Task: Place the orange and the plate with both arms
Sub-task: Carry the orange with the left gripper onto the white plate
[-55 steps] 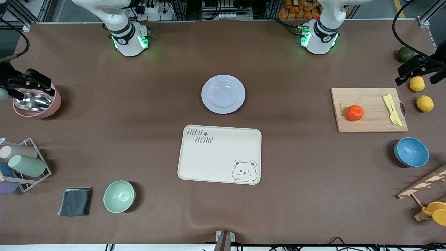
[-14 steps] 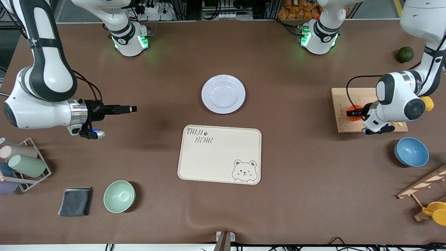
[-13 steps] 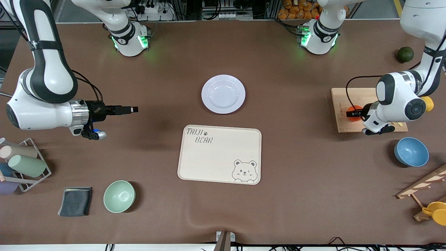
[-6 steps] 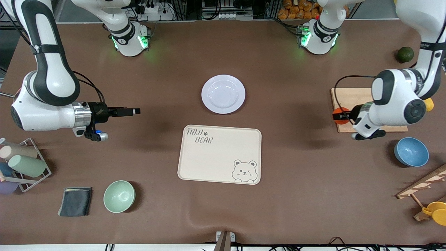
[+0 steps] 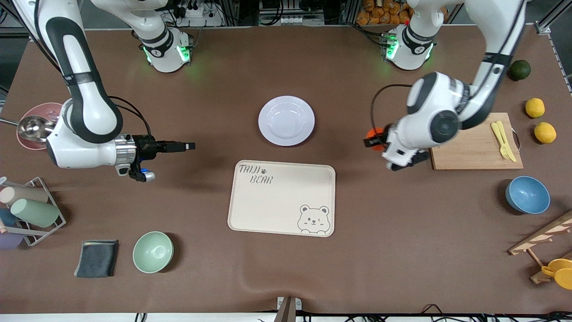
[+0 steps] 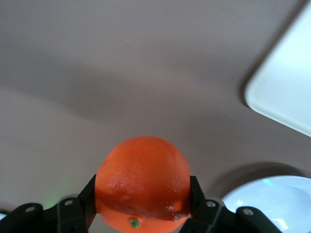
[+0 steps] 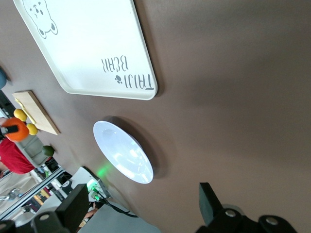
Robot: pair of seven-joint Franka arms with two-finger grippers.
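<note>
Over the bare brown mat beside the round pale lavender plate (image 5: pixel 286 120), my left gripper (image 5: pixel 373 138) is clamped on the small glossy reddish-orange mandarin (image 5: pixel 374 133), while my right gripper (image 5: pixel 187 146), spread open, sits farther from the plate toward its own end.

The orange (image 5: pixel 373 133) is off the cutting board (image 5: pixel 473 147) where it lay at first, clamped in the left gripper (image 5: pixel 372 139) and carried up over bare table between that board and the plate (image 5: pixel 286 120); the left arm now stretches inward from its end, uncovering the two lemons (image 5: pixel 535 108) and the yellow fork (image 5: pixel 504 141); the right gripper (image 5: pixel 187 146), fingers spread, is nearer the plate than half a second ago, baring the pink bowl (image 5: pixel 33 126).
</note>
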